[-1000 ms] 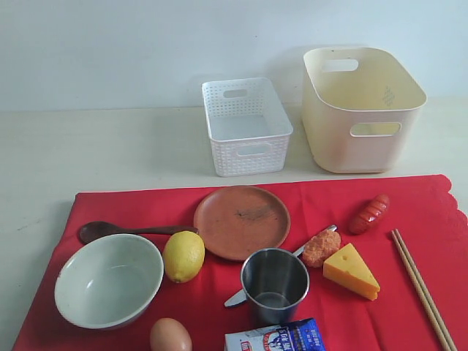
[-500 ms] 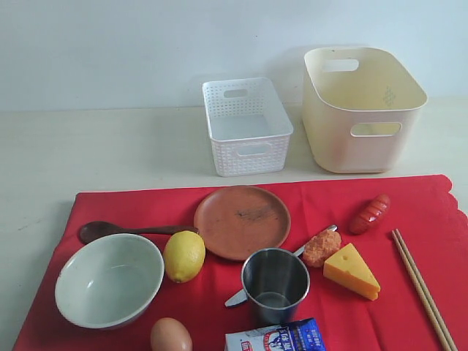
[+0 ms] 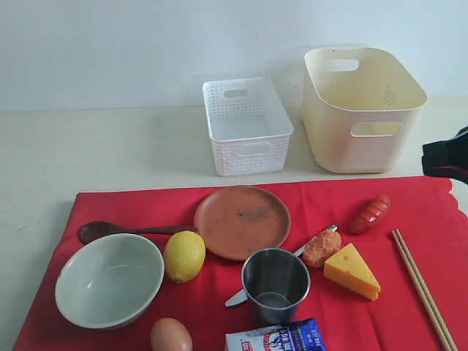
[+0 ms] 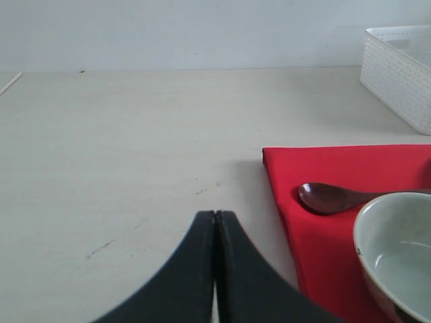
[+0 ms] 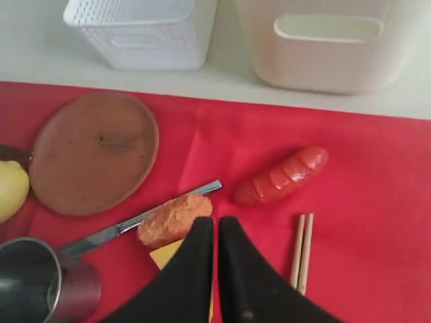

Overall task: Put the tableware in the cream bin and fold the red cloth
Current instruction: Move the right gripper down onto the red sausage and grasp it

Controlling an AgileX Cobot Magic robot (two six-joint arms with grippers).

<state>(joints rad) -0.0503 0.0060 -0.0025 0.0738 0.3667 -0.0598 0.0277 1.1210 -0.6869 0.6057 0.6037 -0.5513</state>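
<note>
Both grippers are empty rn. Left gripper (image 4: 215, 214) has its jaws pressed tight together, nothing in them, hanging over bare surface (image 4: 121, 148) just off the corner of the red cloth (image 3: 344, 201). Right gripper (image 5: 215, 221) is all but closed w/ only a sliver between the fingers, nothing held, above the cloth near the chopsticks (image 3: 422, 287) and sausage (image 3: 369, 213). All the tableware sits on the cloth: bowl (image 3: 110, 279) front left, spoon (image 3: 110, 231) just behind it, plate (image 3: 241, 221) in the middle, steel cup (image 3: 275, 281) in front of the plate w/ the knife (image 3: 235, 297) running behind it. Lemon (image 3: 183, 256), egg (image 3: 170, 336), cheese (image 3: 351, 271) and milk carton (image 3: 278, 338) are on there too. The cloth lies flat, unfolded. Cream bin (image 3: 362, 139) stands behind the cloth on the right w/ nothing inside, white lattice basket (image 3: 248, 153) beside it.
</note>
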